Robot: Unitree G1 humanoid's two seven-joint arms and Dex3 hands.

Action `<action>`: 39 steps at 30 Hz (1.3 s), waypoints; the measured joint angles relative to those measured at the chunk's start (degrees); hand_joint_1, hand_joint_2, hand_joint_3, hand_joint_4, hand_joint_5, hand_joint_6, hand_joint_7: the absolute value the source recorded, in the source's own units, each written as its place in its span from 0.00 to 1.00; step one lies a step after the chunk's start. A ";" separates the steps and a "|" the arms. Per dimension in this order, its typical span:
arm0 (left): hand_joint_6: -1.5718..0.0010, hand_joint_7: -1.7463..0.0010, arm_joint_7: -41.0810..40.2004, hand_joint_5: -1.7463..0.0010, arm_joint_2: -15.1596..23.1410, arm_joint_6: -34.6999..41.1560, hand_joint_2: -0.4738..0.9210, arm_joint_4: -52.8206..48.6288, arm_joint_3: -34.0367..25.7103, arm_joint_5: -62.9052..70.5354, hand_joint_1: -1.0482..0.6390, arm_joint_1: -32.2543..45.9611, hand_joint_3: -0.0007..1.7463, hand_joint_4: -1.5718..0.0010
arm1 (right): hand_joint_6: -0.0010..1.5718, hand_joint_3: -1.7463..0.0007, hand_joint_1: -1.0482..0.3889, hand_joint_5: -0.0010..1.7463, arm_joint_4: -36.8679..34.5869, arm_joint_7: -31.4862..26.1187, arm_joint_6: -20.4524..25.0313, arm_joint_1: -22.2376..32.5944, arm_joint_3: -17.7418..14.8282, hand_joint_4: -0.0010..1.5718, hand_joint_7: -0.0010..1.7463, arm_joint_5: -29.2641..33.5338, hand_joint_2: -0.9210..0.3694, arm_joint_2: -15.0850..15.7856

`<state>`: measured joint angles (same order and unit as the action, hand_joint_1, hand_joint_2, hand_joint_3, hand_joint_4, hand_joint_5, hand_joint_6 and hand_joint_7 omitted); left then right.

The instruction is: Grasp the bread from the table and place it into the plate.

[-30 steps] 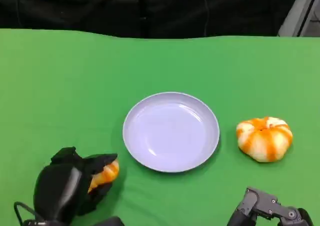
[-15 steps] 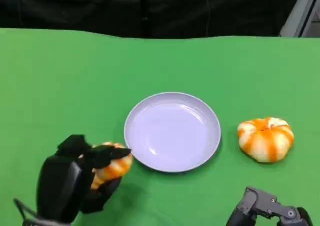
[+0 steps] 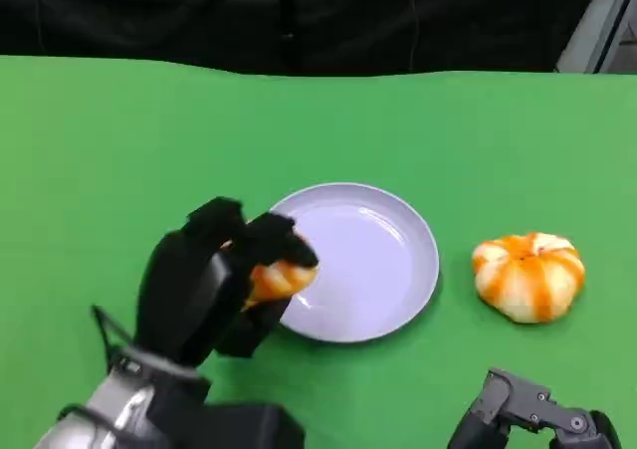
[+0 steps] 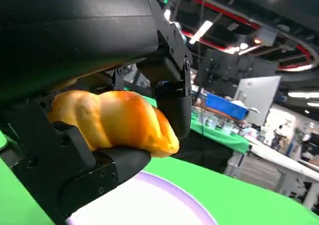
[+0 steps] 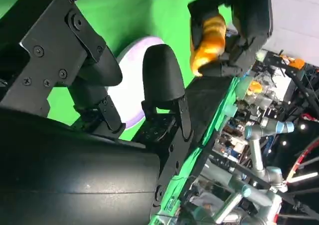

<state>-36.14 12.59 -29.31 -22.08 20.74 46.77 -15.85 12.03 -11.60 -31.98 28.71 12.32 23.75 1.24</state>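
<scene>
Holding bread point(image 3: 277, 278) in my left hand point(image 3: 214, 280) over plate point(image 3: 398, 270) rim; early release risks bread rolling onto counter point(image 3: 119, 150).

Green table cloth point(image 3: 119, 150) covers most of the head view, lower edge to upper quarter. Black backdrop point(image 3: 299, 16) runs along the top of the frame, grey panel edge point(image 3: 602, 26) in the upper right corner. Orange-and-white striped bread point(image 3: 528, 275) sits on the cloth at right centre, upright, lobed.

Left wrist view: blurred hall in the upper right, ceiling strip lights point(image 4: 202, 31), blue bin point(image 4: 224, 107) on a green-covered bench, white panel point(image 4: 256, 98) behind it.

Right wrist view: silver-and-teal robot arm point(image 5: 259, 150) at lower right, cluttered shelves around it, too blurred to identify.
</scene>
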 measured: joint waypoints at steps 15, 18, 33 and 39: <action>0.60 0.65 6.50 0.38 -10.28 6.07 0.82 -13.93 4.24 -2.15 0.45 -13.52 0.33 0.67 | 0.54 0.06 0.79 0.98 -0.03 -2.16 0.89 0.37 1.78 0.55 0.79 0.22 0.57 -0.47; 0.75 0.93 15.49 0.69 -10.03 12.29 0.98 -12.12 5.51 -2.09 0.32 -13.49 0.14 0.90 | 0.54 0.06 0.79 0.99 -0.02 -2.80 0.92 0.40 1.90 0.54 0.79 0.33 0.57 -0.44; 1.00 1.00 48.13 1.00 -4.19 34.02 1.00 6.77 11.40 0.38 0.03 -8.90 0.29 1.00 | 0.54 0.04 0.80 1.00 -0.16 -3.23 1.39 0.41 3.12 0.55 0.80 -0.51 0.57 -0.70; 1.00 1.00 50.42 1.00 -0.52 34.94 1.00 15.29 9.62 -1.06 0.07 -4.48 0.29 1.00 | 0.54 0.05 0.81 1.00 -0.98 -3.27 1.40 0.20 4.06 0.55 0.81 -1.40 0.56 -0.96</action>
<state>14.28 12.07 5.64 -6.79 30.37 45.71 -20.32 11.06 -14.87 -30.58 28.91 16.37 22.35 0.28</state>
